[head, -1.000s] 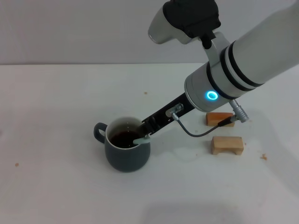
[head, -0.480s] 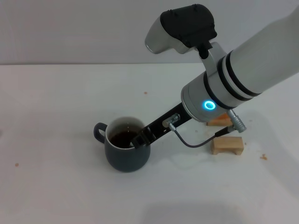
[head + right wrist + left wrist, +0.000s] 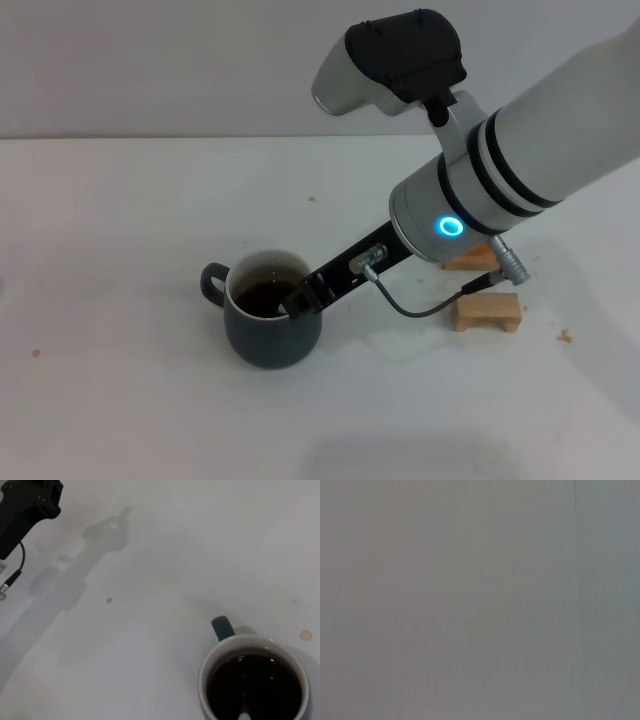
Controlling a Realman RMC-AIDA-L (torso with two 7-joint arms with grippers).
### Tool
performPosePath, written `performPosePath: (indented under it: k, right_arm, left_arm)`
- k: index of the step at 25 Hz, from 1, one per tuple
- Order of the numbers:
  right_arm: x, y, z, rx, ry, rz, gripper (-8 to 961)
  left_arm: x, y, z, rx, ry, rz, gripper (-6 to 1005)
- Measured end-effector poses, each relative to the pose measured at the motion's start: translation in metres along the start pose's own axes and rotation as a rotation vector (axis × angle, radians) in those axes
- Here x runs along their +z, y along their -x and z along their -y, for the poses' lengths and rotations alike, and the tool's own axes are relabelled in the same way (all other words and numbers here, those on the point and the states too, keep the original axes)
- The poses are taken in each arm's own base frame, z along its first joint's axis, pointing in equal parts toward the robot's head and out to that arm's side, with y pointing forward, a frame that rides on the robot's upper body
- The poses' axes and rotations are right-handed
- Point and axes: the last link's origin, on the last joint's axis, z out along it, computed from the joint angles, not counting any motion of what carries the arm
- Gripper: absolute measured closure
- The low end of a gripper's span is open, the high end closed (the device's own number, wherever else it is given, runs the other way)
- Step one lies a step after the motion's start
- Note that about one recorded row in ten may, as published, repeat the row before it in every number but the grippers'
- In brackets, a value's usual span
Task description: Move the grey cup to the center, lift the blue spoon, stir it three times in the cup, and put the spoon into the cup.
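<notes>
R gripper [image 3: 297,301] fingers clenched on blue spoon [image 3: 244,716] in coffee-filled grey cup [image 3: 272,330].

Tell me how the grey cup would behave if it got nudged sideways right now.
The grey cup looks squat and wide-based, so it would likely slide rather than tip. It holds dark liquid well below the rim, so a sharp push could slosh it. The right gripper at the rim holds the blue spoon inside, which may drag along.

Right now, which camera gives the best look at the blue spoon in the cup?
The right wrist view: it looks down into the grey cup, where the blue spoon dips into the dark liquid. In the head view the right gripper hides the spoon. The left wrist view shows neither.
</notes>
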Motion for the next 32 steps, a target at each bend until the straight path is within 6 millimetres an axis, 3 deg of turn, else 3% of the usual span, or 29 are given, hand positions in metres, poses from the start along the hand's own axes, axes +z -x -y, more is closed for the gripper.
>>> performPosePath:
  k: [27, 32]
  right_arm:
    - [-0.0009, -0.0017, 0.0063, 0.018, -0.019, 0.007, 725]
    - [0.0000, -0.0006, 0.0046, 0.004, -0.020, 0.002, 782]
  left_arm:
    - [0.0009, -0.0014, 0.0009, -0.001, -0.003, -0.007, 999]
    - [0.0004, -0.0015, 0.0014, -0.002, -0.006, -0.009, 998]
